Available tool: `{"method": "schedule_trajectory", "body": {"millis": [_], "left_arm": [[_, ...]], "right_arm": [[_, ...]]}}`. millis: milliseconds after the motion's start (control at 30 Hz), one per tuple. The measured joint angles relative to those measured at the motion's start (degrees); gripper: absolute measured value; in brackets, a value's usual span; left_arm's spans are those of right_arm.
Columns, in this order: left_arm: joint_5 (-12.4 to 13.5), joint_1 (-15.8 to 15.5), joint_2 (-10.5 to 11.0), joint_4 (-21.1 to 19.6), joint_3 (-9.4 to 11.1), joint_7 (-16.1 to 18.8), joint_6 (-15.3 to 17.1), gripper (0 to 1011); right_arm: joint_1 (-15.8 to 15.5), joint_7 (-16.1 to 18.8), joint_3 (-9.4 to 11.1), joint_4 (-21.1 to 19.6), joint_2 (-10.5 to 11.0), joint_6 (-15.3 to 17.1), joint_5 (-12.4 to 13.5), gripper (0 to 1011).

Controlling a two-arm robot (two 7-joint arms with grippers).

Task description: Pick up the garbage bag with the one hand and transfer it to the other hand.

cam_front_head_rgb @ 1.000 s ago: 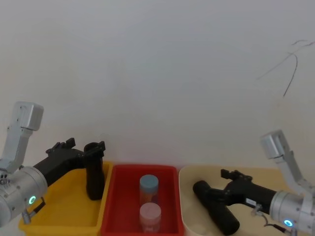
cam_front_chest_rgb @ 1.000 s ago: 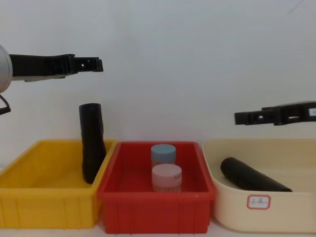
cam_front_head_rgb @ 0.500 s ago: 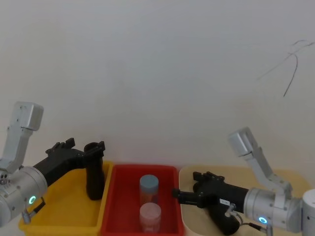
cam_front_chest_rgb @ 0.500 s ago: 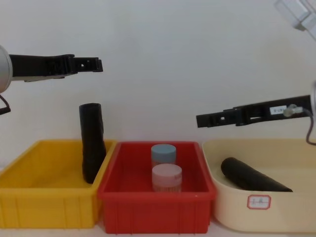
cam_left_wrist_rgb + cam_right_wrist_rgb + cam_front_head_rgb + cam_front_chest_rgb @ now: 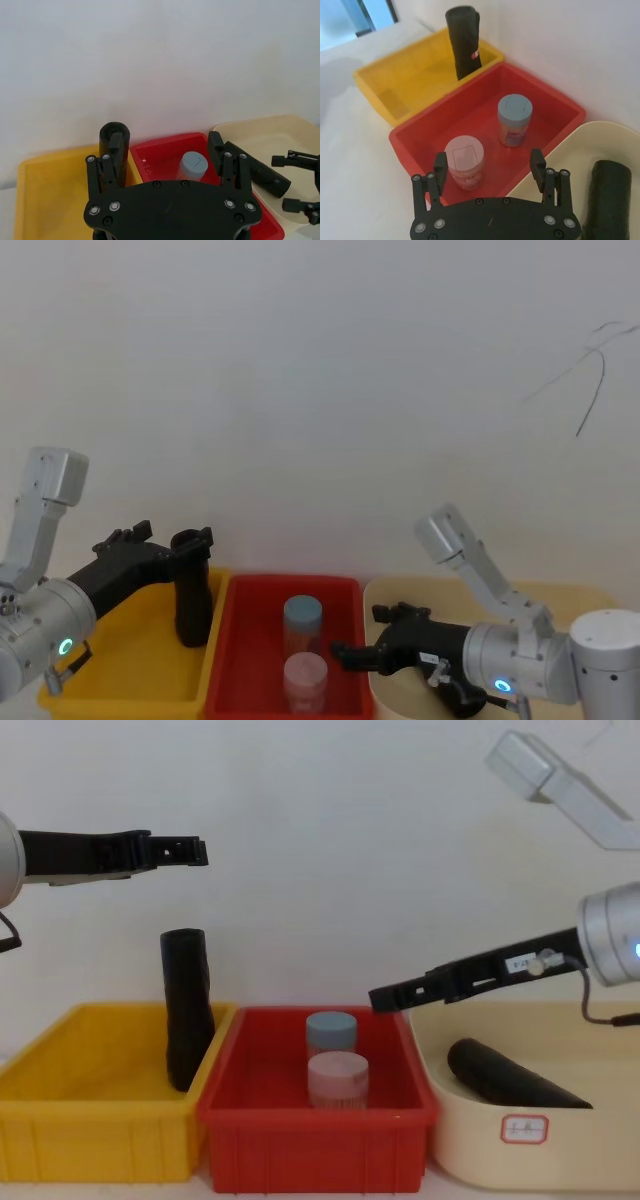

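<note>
The garbage bag (image 5: 187, 1020) is a black roll standing upright against the right wall of the yellow bin (image 5: 90, 1130); it also shows as the garbage bag (image 5: 192, 590) (image 5: 463, 42). My left gripper (image 5: 195, 850), on the green-ring wrist, hovers open well above the bag's top, holding nothing. Its wrist view has the bag (image 5: 114, 145) just behind one finger. My right gripper (image 5: 378, 998), with the white label, hangs open and tilted down over the right edge of the red bin (image 5: 310, 1125), apart from the bag.
The red bin holds a blue-lidded jar (image 5: 330, 1032) and a pink-lidded jar (image 5: 337, 1078). A second black roll (image 5: 510, 1080) lies in the beige bin (image 5: 600, 1140) at the right. A white wall stands close behind the bins.
My right gripper has swung left and dipped, from above the beige bin to over the red bin's right edge. The left gripper and the bag have not moved.
</note>
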Motion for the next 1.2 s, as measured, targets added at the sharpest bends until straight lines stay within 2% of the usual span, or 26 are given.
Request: {"method": "schedule_trajectory", "body": {"millis": [500, 867, 1200], "left_arm": [[-0.01, 0.0, 0.0, 0.0, 0.0, 0.0, 0.0, 1001], [-0.01, 0.0, 0.0, 0.0, 0.0, -0.01, 0.0, 1001], [-0.01, 0.0, 0.0, 0.0, 0.0, -0.01, 0.0, 1001]], "right_arm": [[4.02, 1.21, -4.86, 3.92, -2.52, 2.69, -3.93, 1001], [6.73, 2.27, -7.73, 6.81, -4.27, 3.1, -6.9, 1001], [8.82, 3.25, -9.5, 10.6, -6.13, 2.75, -8.91, 1001]]}}
